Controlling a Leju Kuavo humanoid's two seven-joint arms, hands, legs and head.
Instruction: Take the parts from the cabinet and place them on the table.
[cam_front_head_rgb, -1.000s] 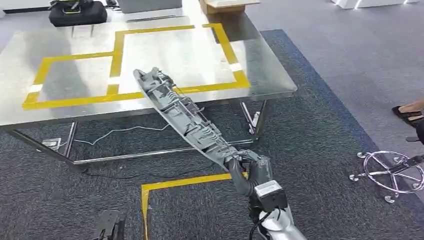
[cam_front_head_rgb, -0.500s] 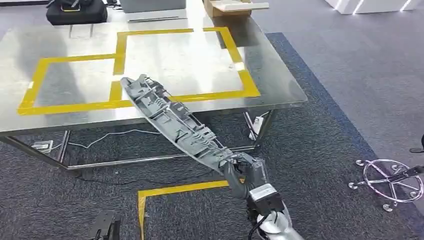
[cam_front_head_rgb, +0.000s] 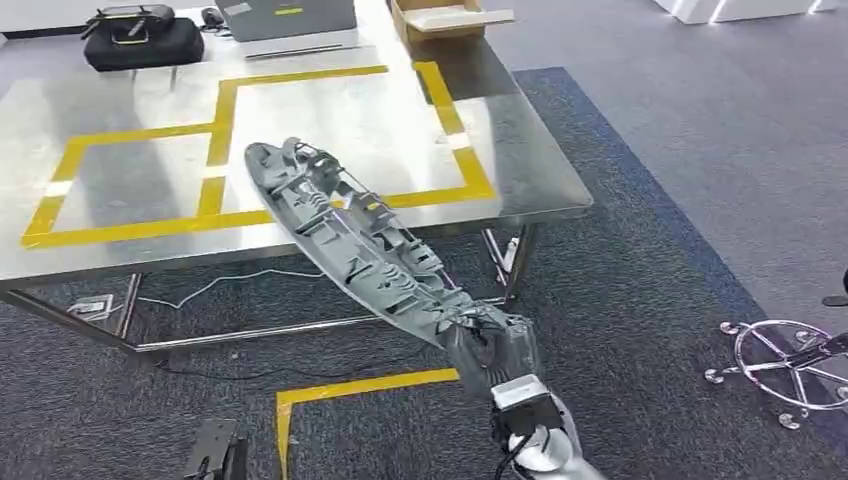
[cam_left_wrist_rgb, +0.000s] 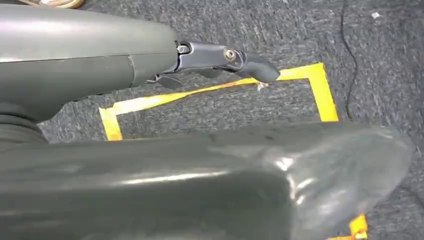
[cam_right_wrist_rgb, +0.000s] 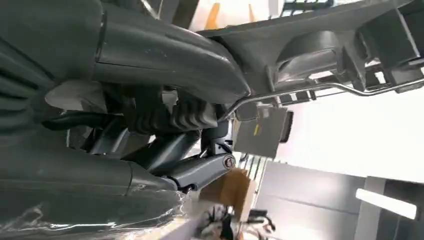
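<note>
Gripping the long grey part (cam_front_head_rgb: 350, 235) by its near end, the right hand (cam_front_head_rgb: 495, 345) is wrapping its fingers (cam_right_wrist_rgb: 165, 112) around it. Its far tip is hanging over the table's (cam_front_head_rgb: 530, 180) near edge. The left hand's (cam_left_wrist_rgb: 150, 65) fingers are hanging apart, holding nothing.

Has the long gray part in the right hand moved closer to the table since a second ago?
Yes. The long gray part, held by the right hand, now has its far tip overlapping the yellow tape on the table, farther over the tabletop than before.

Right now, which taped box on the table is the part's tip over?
The larger right box: the part, held by the right hand, overlaps that box's near left corner. The smaller left box lies beside it.
</note>
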